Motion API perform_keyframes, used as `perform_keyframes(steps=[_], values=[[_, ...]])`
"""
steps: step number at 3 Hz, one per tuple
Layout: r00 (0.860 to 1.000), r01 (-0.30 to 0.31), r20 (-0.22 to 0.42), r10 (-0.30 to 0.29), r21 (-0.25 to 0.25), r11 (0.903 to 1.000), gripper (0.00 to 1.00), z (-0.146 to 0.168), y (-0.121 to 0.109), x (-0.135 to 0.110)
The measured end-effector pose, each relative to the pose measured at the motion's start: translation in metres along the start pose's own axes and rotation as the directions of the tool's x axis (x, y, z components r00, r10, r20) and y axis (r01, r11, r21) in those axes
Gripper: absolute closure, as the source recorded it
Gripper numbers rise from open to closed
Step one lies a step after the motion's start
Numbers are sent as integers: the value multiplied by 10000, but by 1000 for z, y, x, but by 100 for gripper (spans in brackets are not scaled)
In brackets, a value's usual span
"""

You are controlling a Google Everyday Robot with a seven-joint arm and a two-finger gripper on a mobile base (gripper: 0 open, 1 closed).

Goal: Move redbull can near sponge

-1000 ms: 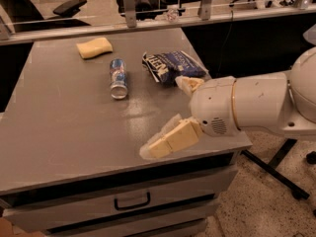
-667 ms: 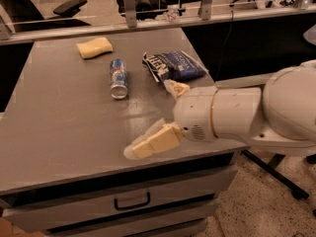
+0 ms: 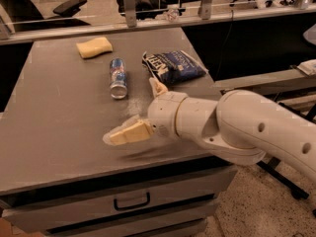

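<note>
The redbull can [image 3: 118, 78] is slim, blue and silver, and lies on its side in the middle of the grey table [image 3: 54, 117], silver top towards me. The pale-yellow sponge [image 3: 94, 47] lies at the table's far side, a short way beyond and left of the can. My gripper [image 3: 132, 109] hovers over the table's front half, just near and right of the can and not touching it. It is open and empty. One cream finger [image 3: 129, 132] points left and the other [image 3: 158, 87] points away towards the bag.
A crinkled blue snack bag [image 3: 173, 66] lies right of the can, just beyond the gripper. My white arm [image 3: 247, 132] reaches in from the right over the table's front right corner. Drawers [image 3: 131, 201] sit under the table. Office chairs and a rail stand behind.
The arm and gripper have moved left across the front of the table, closer to the can. The can, sponge and bag have not moved.
</note>
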State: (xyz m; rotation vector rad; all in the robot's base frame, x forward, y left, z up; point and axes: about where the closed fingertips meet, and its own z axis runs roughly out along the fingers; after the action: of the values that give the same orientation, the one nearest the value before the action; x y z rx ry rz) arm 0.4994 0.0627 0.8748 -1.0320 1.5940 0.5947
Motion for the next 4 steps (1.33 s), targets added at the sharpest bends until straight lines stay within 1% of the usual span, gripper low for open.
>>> perform_keyframes(steps=[1, 2, 3, 4], values=[[9999, -15, 150, 4, 737, 9973, 0, 25, -15, 3], [9991, 22, 425, -66, 1031, 9947, 0, 45, -28, -1], [9975, -160, 704, 72, 1249, 9920, 0, 58, -39, -6], [9939, -585, 1005, 460, 1255, 9904, 0, 72, -50, -12]])
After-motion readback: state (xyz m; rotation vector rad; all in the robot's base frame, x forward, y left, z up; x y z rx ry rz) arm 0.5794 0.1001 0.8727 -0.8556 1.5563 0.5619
